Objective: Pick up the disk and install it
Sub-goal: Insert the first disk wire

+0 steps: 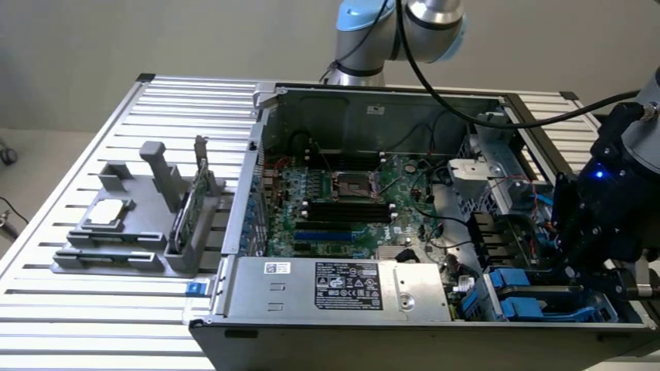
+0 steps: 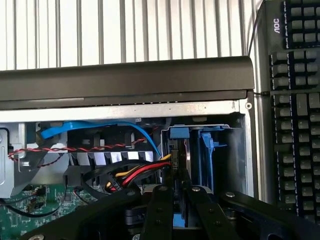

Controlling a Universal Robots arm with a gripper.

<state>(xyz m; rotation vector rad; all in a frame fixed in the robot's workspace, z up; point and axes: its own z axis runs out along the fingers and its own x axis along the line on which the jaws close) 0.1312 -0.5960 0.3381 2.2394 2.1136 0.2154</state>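
One gripper (image 1: 603, 263) is hanging over the drive bay (image 2: 210, 150) at the corner of the one open computer case (image 1: 258, 154), towards the exterior view's right. We are judging the install step to be in hand, not the pickup. Its two fingers (image 2: 160, 210) are standing narrow, and a thin blue-edged slab is sitting between them, edge-on to the wrist view. We are taking that slab for the disk (image 2: 179, 220) (how deep it is sitting in the bay we cannot tell). As we are reading it, seating the disk is calling for a slab kept square to the slot and clear of the bundled cables (image 2: 135, 172) just beside it.

We are counting two blue carrier pieces (image 1: 512, 280) in the bay area, one keyboard (image 2: 295, 100), and one grey fixture (image 1: 113, 259) on the desk (image 1: 83, 309). The fixture is carrying one silver chip (image 1: 108, 212) and one upright green card (image 1: 184, 216).
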